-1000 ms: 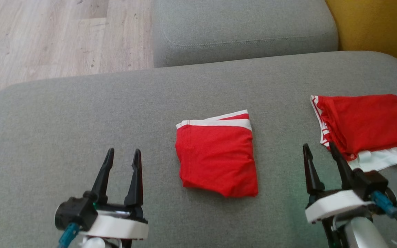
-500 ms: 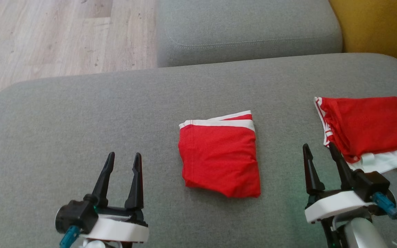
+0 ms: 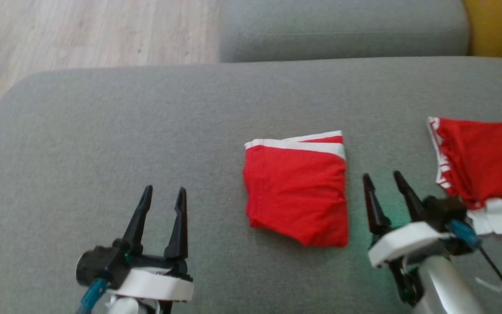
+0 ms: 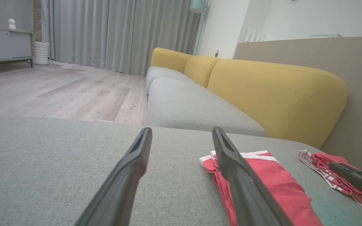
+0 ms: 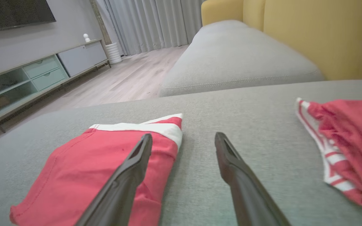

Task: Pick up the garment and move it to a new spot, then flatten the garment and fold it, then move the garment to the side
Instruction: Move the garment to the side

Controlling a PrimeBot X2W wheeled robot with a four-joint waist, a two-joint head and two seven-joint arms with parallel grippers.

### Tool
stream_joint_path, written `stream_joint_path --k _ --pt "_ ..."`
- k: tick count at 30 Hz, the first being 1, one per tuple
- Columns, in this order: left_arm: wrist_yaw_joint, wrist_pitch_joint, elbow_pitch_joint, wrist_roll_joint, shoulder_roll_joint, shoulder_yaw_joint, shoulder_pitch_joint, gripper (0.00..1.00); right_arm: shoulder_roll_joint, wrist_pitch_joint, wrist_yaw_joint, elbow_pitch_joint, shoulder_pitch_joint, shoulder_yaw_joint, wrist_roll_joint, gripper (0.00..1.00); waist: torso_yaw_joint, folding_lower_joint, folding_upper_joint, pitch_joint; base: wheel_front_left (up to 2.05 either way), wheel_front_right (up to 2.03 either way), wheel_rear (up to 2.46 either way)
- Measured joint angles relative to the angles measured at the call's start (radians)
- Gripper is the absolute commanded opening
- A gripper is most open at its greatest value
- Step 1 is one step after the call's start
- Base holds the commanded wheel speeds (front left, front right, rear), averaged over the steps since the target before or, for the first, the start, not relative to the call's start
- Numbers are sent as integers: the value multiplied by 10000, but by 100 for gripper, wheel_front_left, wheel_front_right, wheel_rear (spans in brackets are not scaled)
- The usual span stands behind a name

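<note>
1. The left tool [image 3: 164,190] has its fingers spread wide and holds nothing, over the grey sofa cushion [image 3: 103,131].
2. The right tool [image 3: 381,175] is likewise spread and empty.
3. The folded red garment [image 3: 296,192] lies flat at 9 o'clock of the right tool.
4. A second red garment [image 3: 482,161] lies at 3 o'clock of the first, apart from it.

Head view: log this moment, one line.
left hand open, empty | right hand open, empty | central folded red white-banded garment on grey fabric cushion
</note>
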Motion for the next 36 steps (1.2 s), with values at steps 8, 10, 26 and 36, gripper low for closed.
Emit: stream_joint_path --k 8,10,26,36 --pt "-67 2 155 -2 0 -217 -310 100 0 848 0 1705 -1122 1243 1542 100 561 0 0 438 0 0 0" --pt "-67 0 157 -4 0 -228 -385 100 0 1133 0 2209 -1358 1490 1845 100 672 1 0 513 0 0 0" --pt "-65 0 221 -19 0 -334 -524 100 -113 1649 0 4345 -2847 3072 3016 0 806 -1 0 690 0 0 0" --pt "-56 0 261 -17 0 -211 -506 100 -376 295 0 5390 -3923 2625 -272 0 152 0 0 389 0 0 0"
